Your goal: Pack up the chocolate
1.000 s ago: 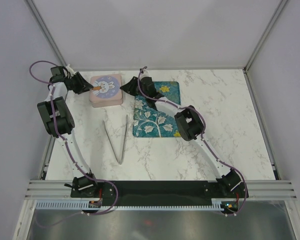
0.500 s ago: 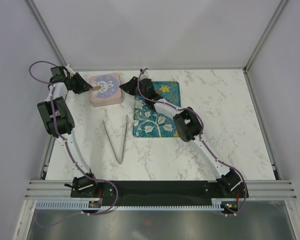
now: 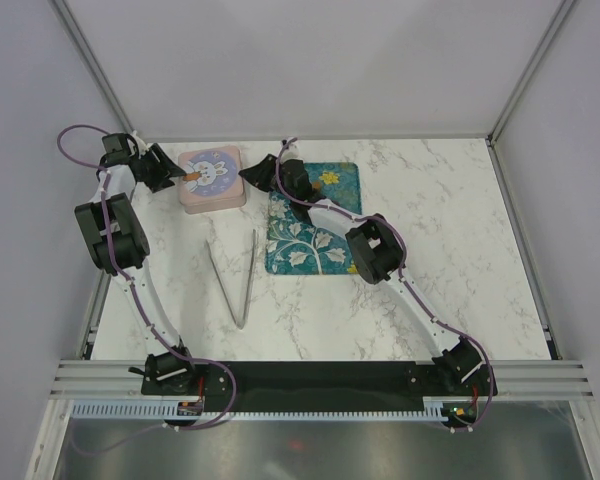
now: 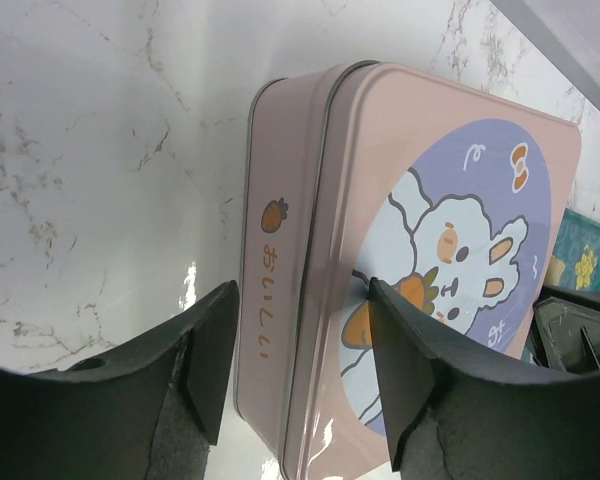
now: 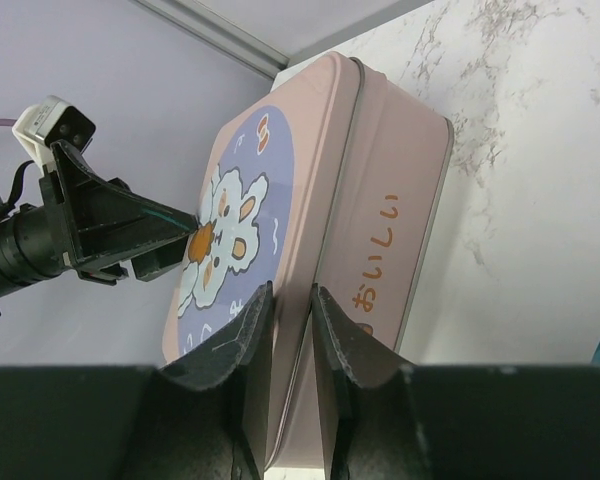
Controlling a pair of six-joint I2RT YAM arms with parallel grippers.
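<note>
A closed pink tin [image 3: 212, 178] with a bunny on its lid stands at the back left of the marble table. The chocolate is out of view. My left gripper [image 3: 187, 176] is at the tin's left edge. In the left wrist view the tin [image 4: 430, 200] has that gripper [image 4: 300, 300] open across its edge, one finger beside the side wall and one over the lid, both apart from it. My right gripper [image 3: 244, 174] is at the tin's right edge. In the right wrist view this gripper [image 5: 290, 292] is shut on the lid's rim of the tin [image 5: 280, 180].
Long thin metal tongs [image 3: 240, 280] lie in a V on the marble in front of the tin. A teal floral mat [image 3: 310, 245] lies to the tin's right, partly under the right arm. Grey walls close in the table's left, back and right.
The left gripper's jaws have spread apart at the tin's left edge. The right gripper has edged slightly left against the tin. The tin has shifted slightly left.
</note>
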